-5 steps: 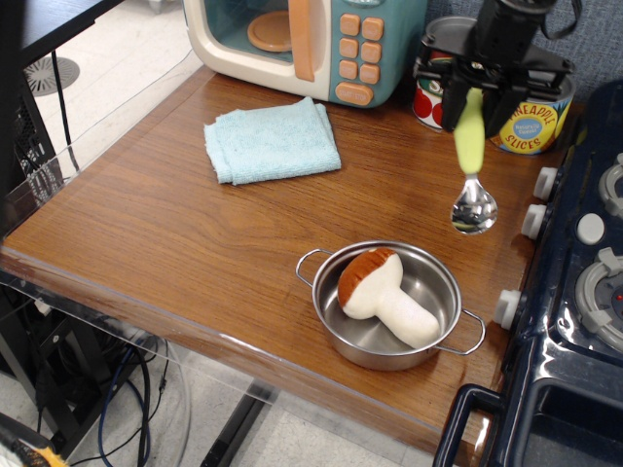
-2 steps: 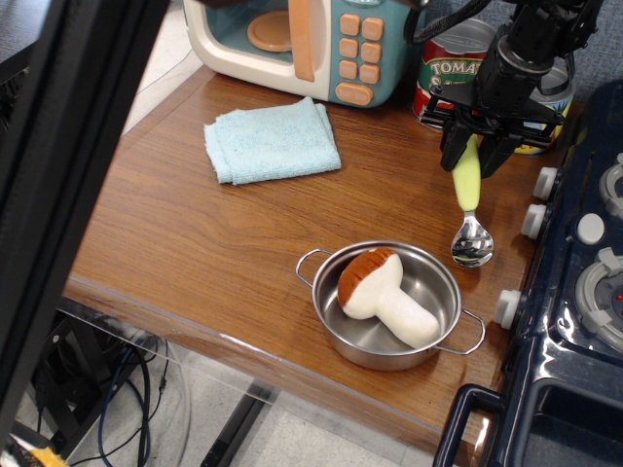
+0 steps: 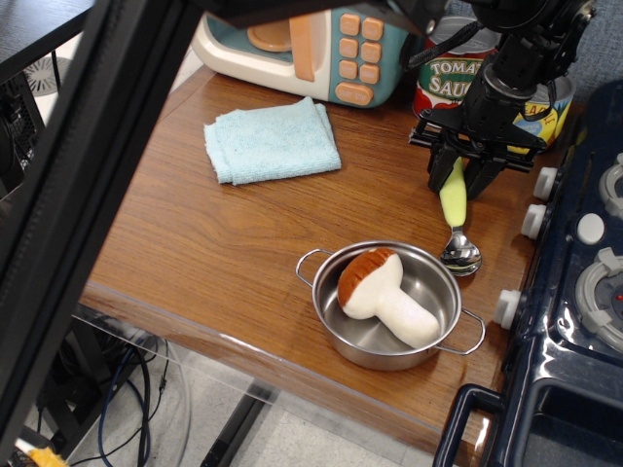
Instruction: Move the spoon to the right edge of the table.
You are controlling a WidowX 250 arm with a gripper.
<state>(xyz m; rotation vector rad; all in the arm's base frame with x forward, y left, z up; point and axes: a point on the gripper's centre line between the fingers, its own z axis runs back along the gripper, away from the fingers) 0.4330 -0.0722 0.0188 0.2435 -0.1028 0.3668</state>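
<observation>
The black robot gripper (image 3: 458, 180) is closed on the thick, pale yellow-green handle of the small spoon (image 3: 455, 219), gripping it near the top. The spoon slants down at a low angle. Its shiny metal bowl looks to be touching the brown wooden table (image 3: 175, 224), just beside the round silver pot (image 3: 389, 304) at about one o'clock from it, near the dark blue toy stove (image 3: 574, 292). The spoon looks light and stiff. Its metal bowl is likely slippery, so the fat plastic handle is the best place to hold.
</observation>
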